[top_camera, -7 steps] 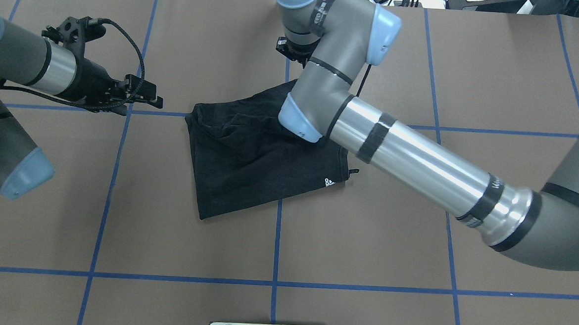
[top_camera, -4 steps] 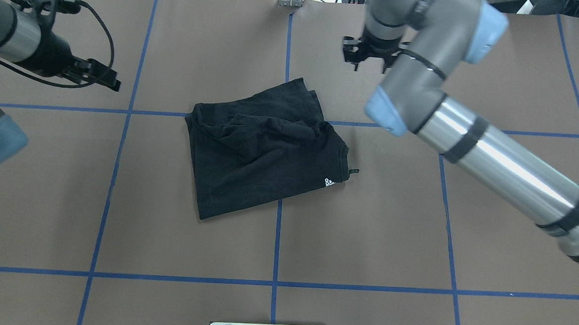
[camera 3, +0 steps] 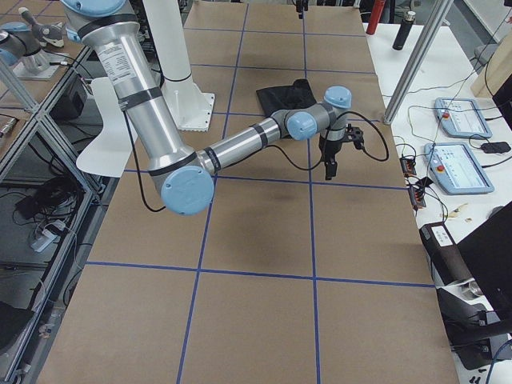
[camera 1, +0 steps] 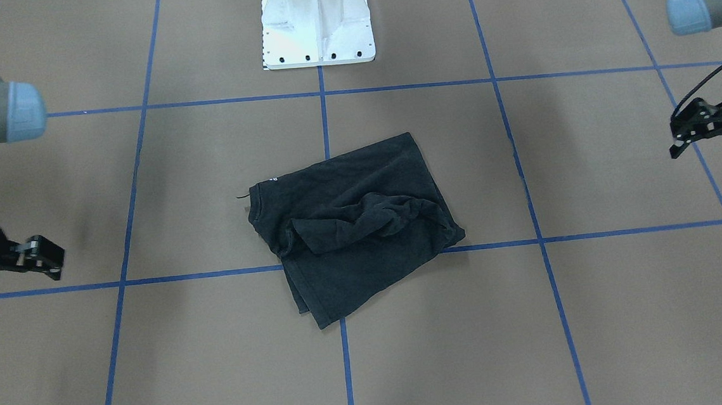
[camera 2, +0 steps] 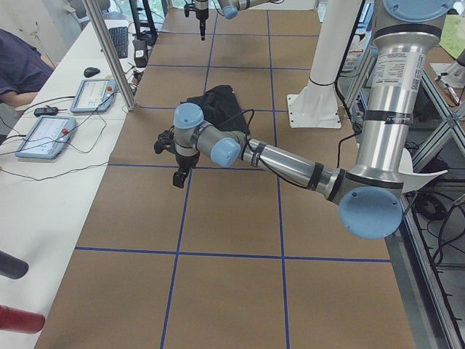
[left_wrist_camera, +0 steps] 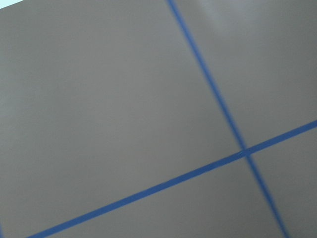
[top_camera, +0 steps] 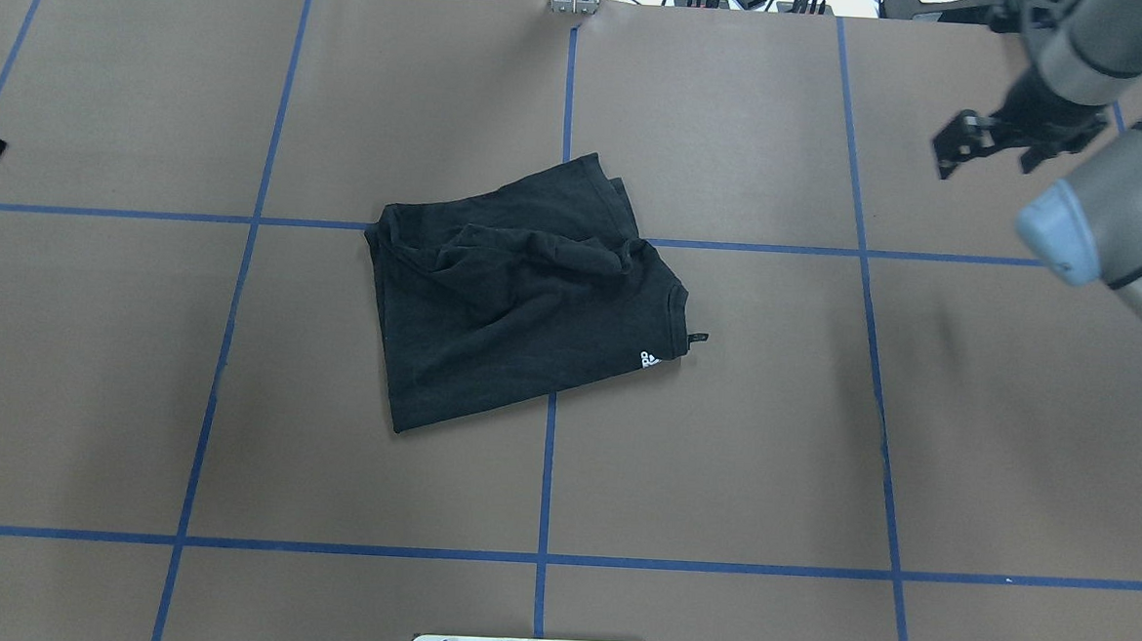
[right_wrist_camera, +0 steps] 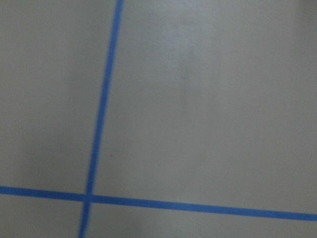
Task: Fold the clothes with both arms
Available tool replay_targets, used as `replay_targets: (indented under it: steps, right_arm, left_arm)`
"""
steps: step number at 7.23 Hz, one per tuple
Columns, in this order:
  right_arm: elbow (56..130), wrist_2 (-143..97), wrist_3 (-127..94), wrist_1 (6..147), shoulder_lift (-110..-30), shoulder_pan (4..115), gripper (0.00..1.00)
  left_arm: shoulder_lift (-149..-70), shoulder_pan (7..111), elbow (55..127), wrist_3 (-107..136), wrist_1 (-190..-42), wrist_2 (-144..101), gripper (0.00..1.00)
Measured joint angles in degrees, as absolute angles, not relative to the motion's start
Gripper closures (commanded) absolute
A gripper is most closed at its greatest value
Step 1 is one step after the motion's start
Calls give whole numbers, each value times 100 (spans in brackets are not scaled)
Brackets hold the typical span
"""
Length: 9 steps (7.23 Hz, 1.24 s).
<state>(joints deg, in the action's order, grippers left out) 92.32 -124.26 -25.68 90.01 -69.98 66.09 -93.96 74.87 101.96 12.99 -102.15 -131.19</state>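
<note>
T-shirt: black T-shirt (top_camera: 524, 294) lies flat near the middle of the table (top_camera: 721, 446), folded to a rough, skewed rectangle, across a crossing of the blue tape lines (top_camera: 544, 515).
Shirt surface: a rumpled ridge of loose cloth runs across the half toward the far edge; the half toward the robot lies smoother. Small white mark (top_camera: 649, 360) at the corner on the robot's right, by the collar (too small to read).
Contact: nothing touches the shirt; both arms are well apart from it.
Right gripper: right gripper (top_camera: 985, 164) hangs over the table toward its far right corner, fingers spread wide, nothing between them.
Left gripper: left gripper (camera 1: 707, 154) hangs over the table toward its left edge, fingers likewise wide apart and holding nothing; the overhead view catches only a sliver of it.
Wrist cameras: both show only brown surface and crossing blue lines, blurred.
Base: white pedestal (camera 1: 316, 21) stands at the near edge, in line with the shirt.
</note>
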Motion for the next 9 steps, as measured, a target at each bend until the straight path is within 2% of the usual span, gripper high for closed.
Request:
replay_targets:
  steps: [2,4,6,9]
  right_arm:
    - [9301,-12747,-1195,8991,-7888,7444,0]
    - [9266,-12978,-64,8979,-8627,8224,0]
    - [9201,-13062,570,8979,-9081,8766,0]
    - [9101,-13068,1080,9005,-9364,9284,0]
  left_arm:
    - [-8835,7906,10182,1166,-10004,-13396,0]
    - [-8671,8171,9972,290,-9403,-13424,0]
    - [-8642,8381,9776,-956,-8799,-13190,0]
    - [-8657,8787,9753,-1514,-8492,-12965,0]
